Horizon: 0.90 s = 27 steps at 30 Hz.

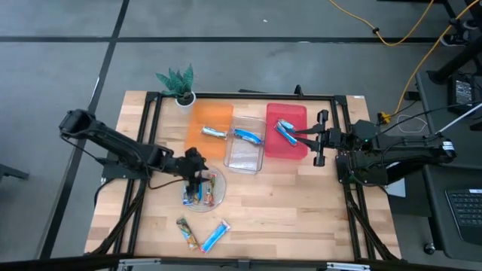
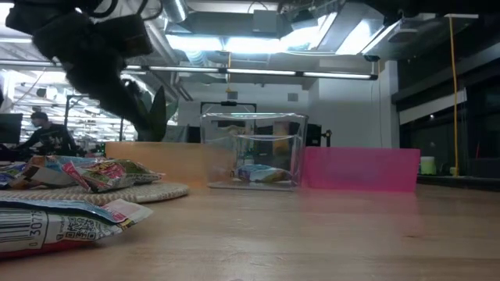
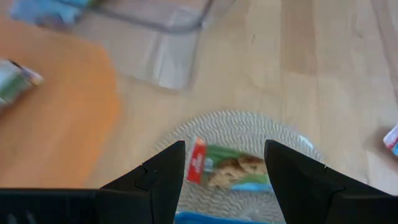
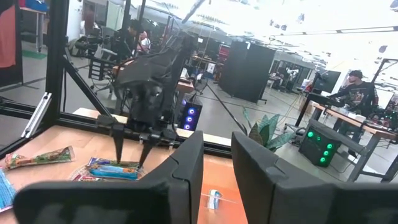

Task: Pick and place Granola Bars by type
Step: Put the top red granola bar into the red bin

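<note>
My left gripper [image 1: 197, 176] [image 3: 225, 148] is open and points down over the round woven mat [image 1: 218, 197], its fingers on either side of a tan-and-green granola bar [image 3: 227, 169]. A blue bar [image 1: 197, 200] and other bars lie on the mat too. My right gripper [image 1: 295, 136] [image 4: 217, 138] hovers level over the red tray [image 1: 297, 114], open by a narrow gap with nothing between its fingers. A blue bar [image 1: 284, 129] lies in the red tray just beyond its fingertips. Another blue bar [image 1: 247, 135] sits in the clear bin [image 1: 245, 156], and a white bar [image 1: 215, 132] lies on the orange tray [image 1: 205, 113].
A tan bar [image 1: 187, 232] and a blue bar [image 1: 216, 236] lie on the bare wood near the table's near edge. A small potted plant [image 1: 179, 84] stands at the far left corner. A black frame rims the table. People sit at desks in the room beyond.
</note>
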Available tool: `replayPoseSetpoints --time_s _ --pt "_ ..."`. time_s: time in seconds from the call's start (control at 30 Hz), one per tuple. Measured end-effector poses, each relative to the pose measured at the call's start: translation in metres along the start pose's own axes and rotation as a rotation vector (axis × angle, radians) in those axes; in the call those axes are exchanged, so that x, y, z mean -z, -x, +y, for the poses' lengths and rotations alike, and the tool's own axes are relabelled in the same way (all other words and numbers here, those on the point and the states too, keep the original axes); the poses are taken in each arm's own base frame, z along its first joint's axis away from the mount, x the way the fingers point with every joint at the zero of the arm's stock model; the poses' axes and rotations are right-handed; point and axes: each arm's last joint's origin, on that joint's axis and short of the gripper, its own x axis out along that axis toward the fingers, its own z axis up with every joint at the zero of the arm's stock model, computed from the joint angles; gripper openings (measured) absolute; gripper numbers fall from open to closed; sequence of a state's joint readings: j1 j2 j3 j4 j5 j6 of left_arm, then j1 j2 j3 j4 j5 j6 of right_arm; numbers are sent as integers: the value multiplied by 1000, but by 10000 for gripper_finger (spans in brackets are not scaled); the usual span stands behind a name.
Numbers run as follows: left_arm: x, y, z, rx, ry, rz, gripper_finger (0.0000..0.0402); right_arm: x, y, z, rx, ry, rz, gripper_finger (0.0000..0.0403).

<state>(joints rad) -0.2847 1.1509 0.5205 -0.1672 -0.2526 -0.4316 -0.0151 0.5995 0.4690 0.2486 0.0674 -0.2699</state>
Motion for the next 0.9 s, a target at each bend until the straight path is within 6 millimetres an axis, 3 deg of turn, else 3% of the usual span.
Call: replayPoseSetpoints --time_s 0.33,0.9 --pt "16 -21 -14 -14 -6 82 218 0 0 0 0 0 0 87" --pt "19 -21 -19 72 95 142 281 0 0 0 0 0 0 87"
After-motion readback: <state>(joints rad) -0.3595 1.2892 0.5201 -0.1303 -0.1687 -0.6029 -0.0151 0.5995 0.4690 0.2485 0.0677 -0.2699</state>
